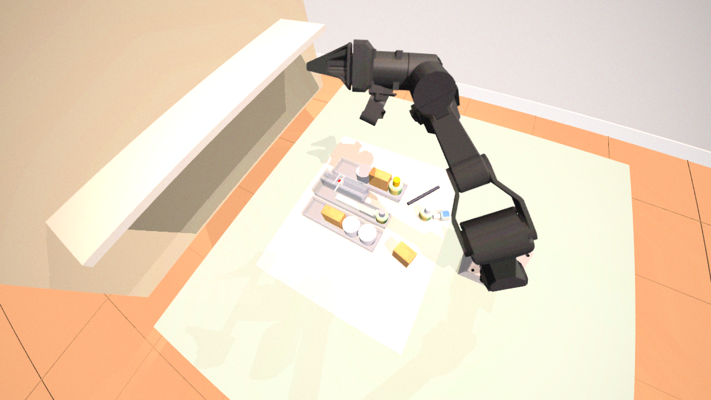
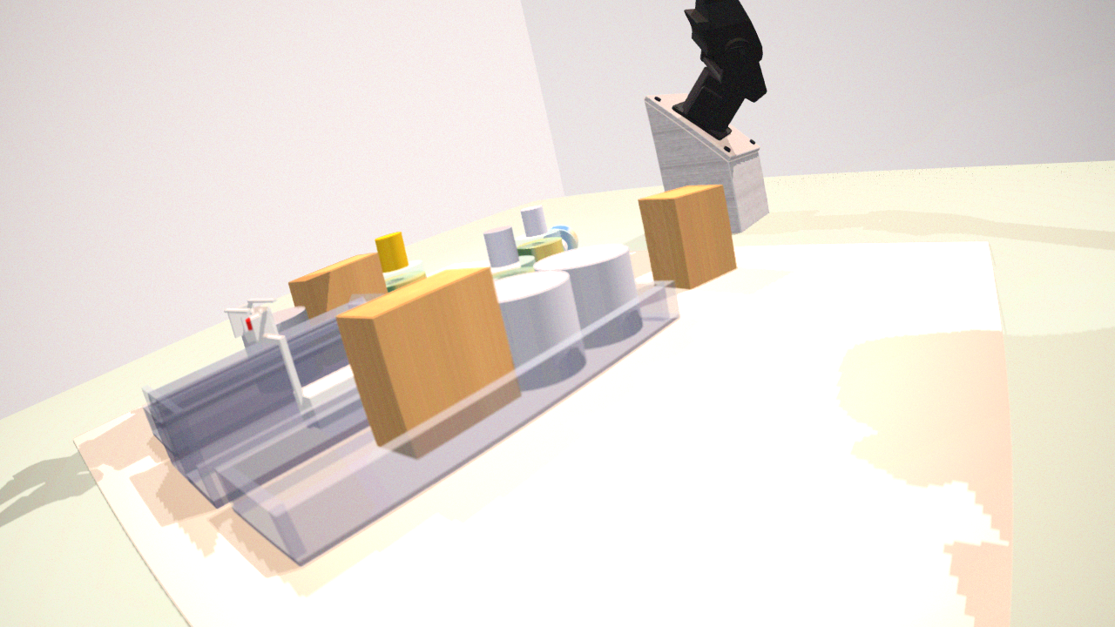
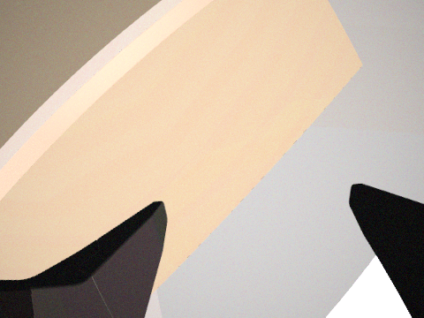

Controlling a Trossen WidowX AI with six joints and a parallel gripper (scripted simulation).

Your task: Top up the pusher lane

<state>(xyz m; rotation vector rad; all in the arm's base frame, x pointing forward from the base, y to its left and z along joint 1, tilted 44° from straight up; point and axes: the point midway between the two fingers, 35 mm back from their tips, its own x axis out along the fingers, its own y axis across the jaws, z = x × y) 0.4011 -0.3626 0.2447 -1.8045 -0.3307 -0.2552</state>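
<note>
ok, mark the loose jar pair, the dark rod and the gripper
loose jar pair (image 1: pixel 433 214): top view, between the two jars
dark rod (image 1: pixel 422 195): top view, mid-shaft
gripper (image 3: pixel 260 212): wrist view, gap between open fingertips

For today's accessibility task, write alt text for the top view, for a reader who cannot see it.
A dark robot arm reaches up and away from the work mat, its open, empty gripper pointing at a pale shelf. Below it, three clear lanes on a white sheet hold wooden blocks, white tubs and small jars. Two loose jars, a dark rod and a wooden block lie nearby.
</note>
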